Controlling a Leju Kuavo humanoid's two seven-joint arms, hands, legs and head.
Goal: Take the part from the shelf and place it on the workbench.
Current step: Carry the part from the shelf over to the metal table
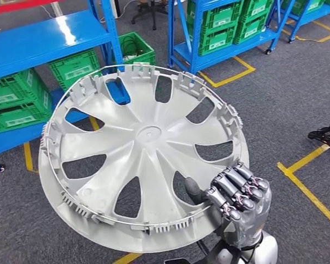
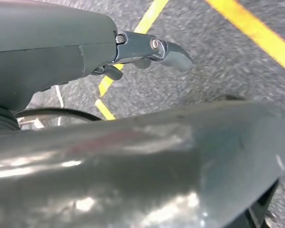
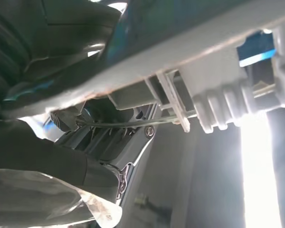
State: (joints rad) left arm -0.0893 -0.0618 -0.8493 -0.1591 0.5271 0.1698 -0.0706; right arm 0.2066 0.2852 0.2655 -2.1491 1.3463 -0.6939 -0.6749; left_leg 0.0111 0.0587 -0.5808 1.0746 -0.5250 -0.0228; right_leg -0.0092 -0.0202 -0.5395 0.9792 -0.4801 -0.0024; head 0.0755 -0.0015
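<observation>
Part: grey wheel cover, centre frame | right hand fingers curled over its lower-right rim | left hand hold unclear | off shelf; workbench placement pending

No legible text, seemingly.

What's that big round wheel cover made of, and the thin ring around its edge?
The wheel cover looks like moulded plastic, matt light grey: its clips and ribs are cast in one piece with it. The thin ring seated in those clips looks like bare metal wire, judging by its shine. The right hand grips the rim.
</observation>
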